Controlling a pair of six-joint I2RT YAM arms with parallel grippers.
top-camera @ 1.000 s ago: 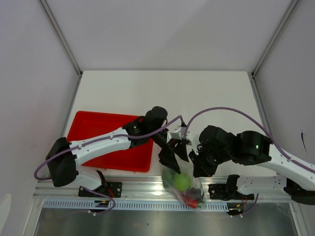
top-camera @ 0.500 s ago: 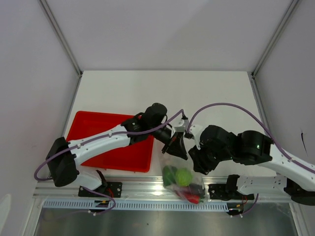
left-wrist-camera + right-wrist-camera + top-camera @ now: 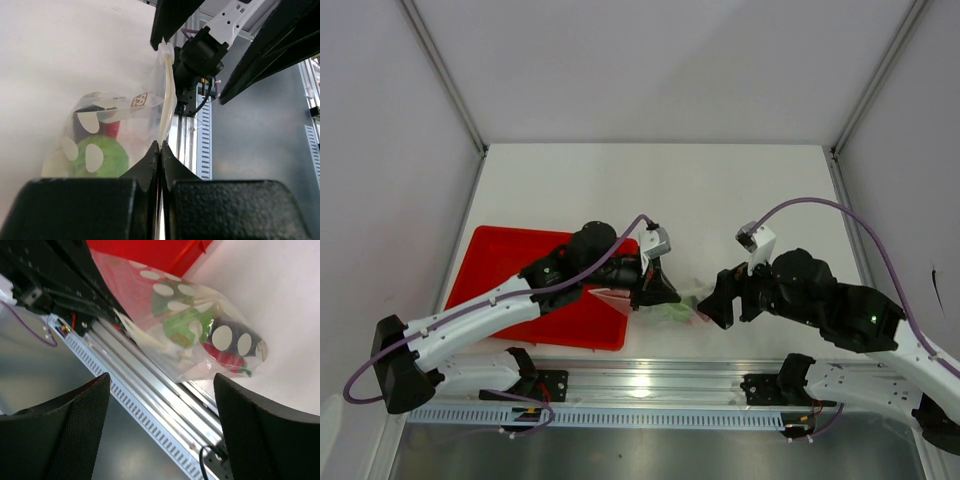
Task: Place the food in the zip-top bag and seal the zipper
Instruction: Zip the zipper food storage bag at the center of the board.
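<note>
The zip-top bag (image 3: 678,310) is a clear pouch with white dots, and it hangs between my two grippers near the table's front edge. Inside the zip-top bag (image 3: 200,315) is the food: a round green vegetable (image 3: 182,322), a red chili (image 3: 227,360) and something dark. My left gripper (image 3: 160,144) is shut on the bag's top edge, right on the pale zipper (image 3: 167,100) strip. In the left wrist view the green vegetable (image 3: 102,157) shows through the plastic. My right gripper (image 3: 161,380) is open just right of the bag and touches nothing.
The red tray (image 3: 520,270) lies at the left under my left arm, and its corner (image 3: 150,252) shows in the right wrist view. The aluminium rail (image 3: 640,380) runs along the front edge just below the bag. White walls close in both sides.
The right gripper has opened and let go of the bag. The left gripper has shut on the bag's top edge, and the bag has moved from over the front rail back and left.
</note>
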